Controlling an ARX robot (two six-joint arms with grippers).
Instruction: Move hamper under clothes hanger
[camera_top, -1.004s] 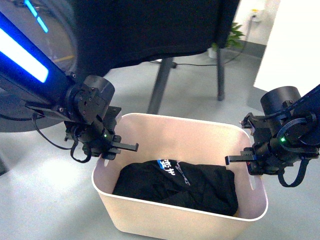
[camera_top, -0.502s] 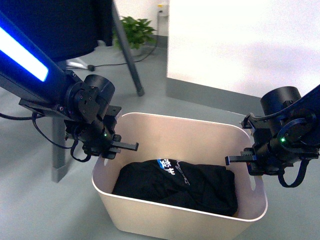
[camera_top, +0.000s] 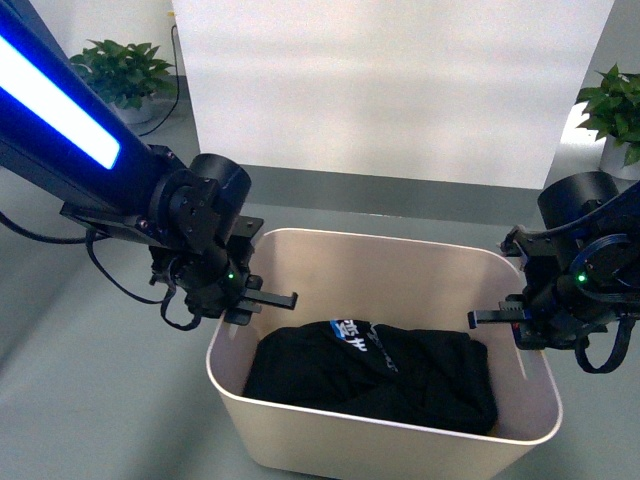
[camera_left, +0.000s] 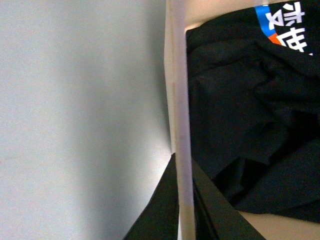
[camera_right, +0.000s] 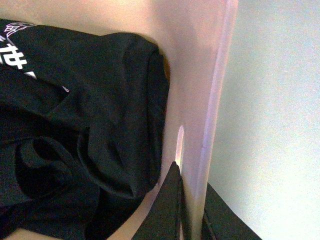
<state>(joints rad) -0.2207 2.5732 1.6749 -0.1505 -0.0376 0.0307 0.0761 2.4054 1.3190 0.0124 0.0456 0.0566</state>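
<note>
Hamper is at the grey floor between my arms; I can't tell if it's lifted. The clothes hanger is not in view. Left gripper and right gripper each have fingers pinching a short-end rim. Risks I see: the thin rim slips if the arms move unevenly and the bin twists, or I misplace it with the rack unseen. Counts: one hamper, one black garment, two potted plants, two grippers.

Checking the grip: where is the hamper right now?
Front view, bottom centre: the hamper sits between left claw and right claw, each pinching a short wall.
</note>
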